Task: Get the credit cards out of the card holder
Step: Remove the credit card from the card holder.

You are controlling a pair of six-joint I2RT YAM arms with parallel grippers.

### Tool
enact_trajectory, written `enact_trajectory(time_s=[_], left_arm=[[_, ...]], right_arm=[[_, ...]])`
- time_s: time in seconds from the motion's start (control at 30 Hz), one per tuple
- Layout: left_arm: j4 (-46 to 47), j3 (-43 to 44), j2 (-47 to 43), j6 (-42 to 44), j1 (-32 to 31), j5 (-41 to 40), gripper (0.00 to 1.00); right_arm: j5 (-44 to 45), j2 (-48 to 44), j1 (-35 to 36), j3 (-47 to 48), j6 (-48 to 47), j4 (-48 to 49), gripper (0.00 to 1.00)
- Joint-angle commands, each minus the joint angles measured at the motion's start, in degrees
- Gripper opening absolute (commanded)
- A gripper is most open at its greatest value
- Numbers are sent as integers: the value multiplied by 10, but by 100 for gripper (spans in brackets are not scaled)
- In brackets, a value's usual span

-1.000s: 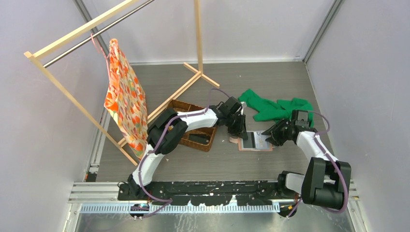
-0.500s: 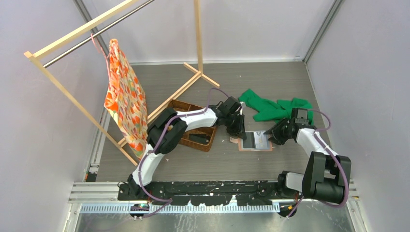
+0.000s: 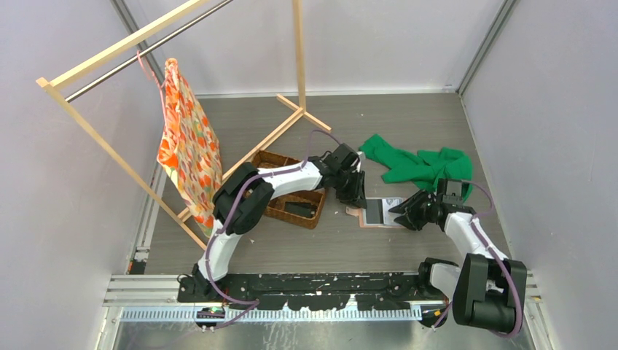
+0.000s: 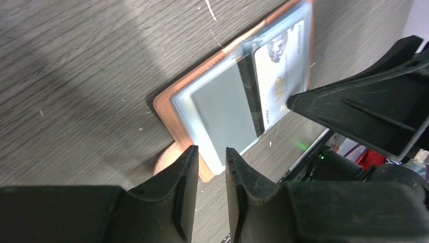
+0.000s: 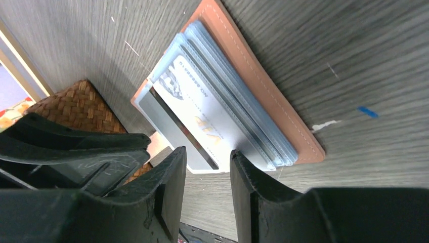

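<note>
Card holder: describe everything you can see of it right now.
The card holder lies open and flat on the table. Its cover looks like stitched salmon-pink leather, with a small rounded tab at one edge. Inside sit stacked clear sleeves; a white printed card and a grey card with a dark stripe show on top. The left fingers hover at the tab edge, the right fingers at the white card's edge; whether either touches is unclear.
</note>
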Motion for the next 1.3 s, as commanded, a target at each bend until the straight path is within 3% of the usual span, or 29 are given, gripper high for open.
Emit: enact_trajectory(time_s=[0.0,0.2,0.33,0.63,0.9,1.27], left_arm=[[23,0,-37,-3,-1,33,29],[46,15,-30,-23,-19,60,38],[48,35,-11,-38,-29,55,46],[94,52,27,-84,-29,71,49],[164,17,38,-126,-28,72,49],[154,22,47,-127,-27,73,48]], right_arm=[[-6,-30,4,-9,4,-27,43],[76,-64,3,63,-32,-91,44],[93,-10,2,105,-46,-84,45],[71,78,1,119,-31,-16,45],[70,93,1,90,-34,1,45],[76,88,1,58,-36,4,45]])
